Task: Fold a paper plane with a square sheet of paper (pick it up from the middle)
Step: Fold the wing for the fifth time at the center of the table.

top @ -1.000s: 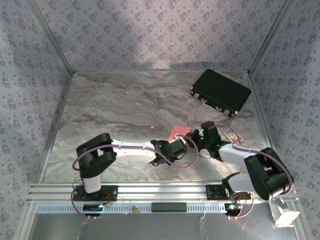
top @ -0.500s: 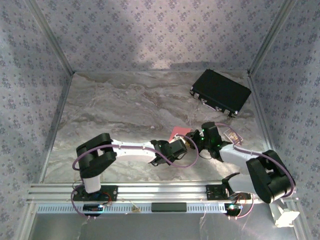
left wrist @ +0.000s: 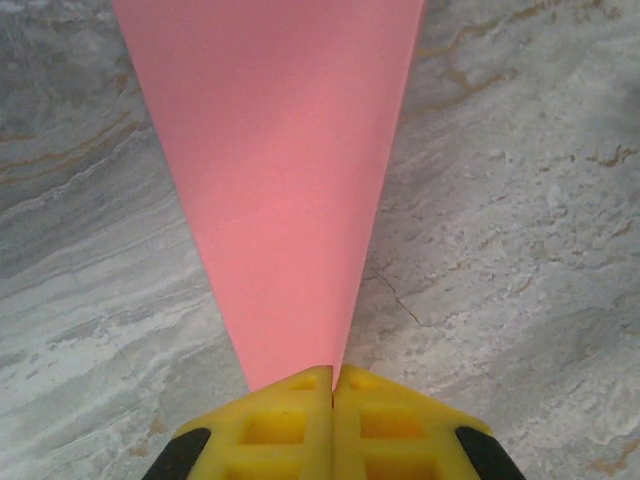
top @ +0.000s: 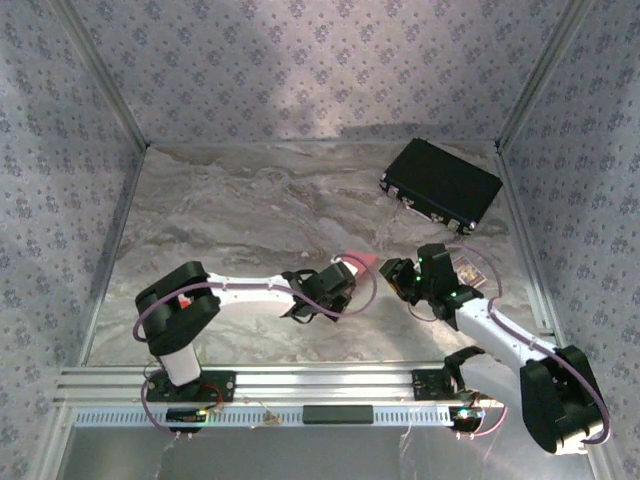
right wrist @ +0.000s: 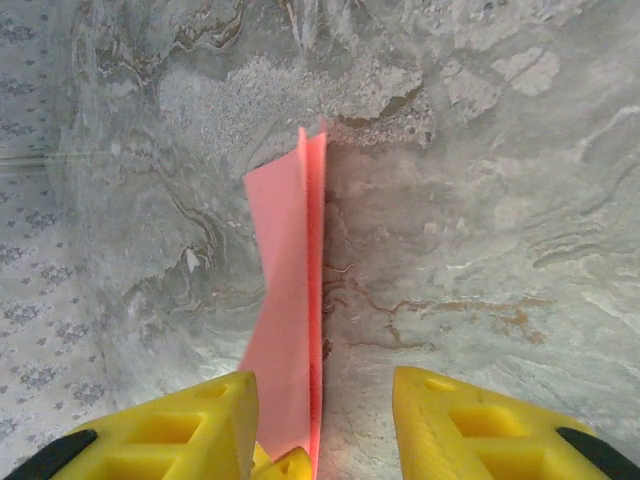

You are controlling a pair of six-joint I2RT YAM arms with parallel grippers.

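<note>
The pink paper (left wrist: 280,180), folded to a narrow wedge, is held on edge over the worktop's (left wrist: 520,250) near centre. Your left end effector (left wrist: 333,375) is clamped on its narrow end; your right end effector (right wrist: 322,385) has backed off from it, fingers apart. With one pinch, the crease may spring open. Grey marble surface, patterned walls (top: 300,60), black case (top: 440,185) far right.

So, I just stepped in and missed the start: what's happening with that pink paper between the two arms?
The two arms are working a folded pink paper over the marble table. The left gripper is shut on its narrow end. The right gripper is open, drawn back from the creased sheet, not clamping it. A black case lies at the far right, away from both.
</note>
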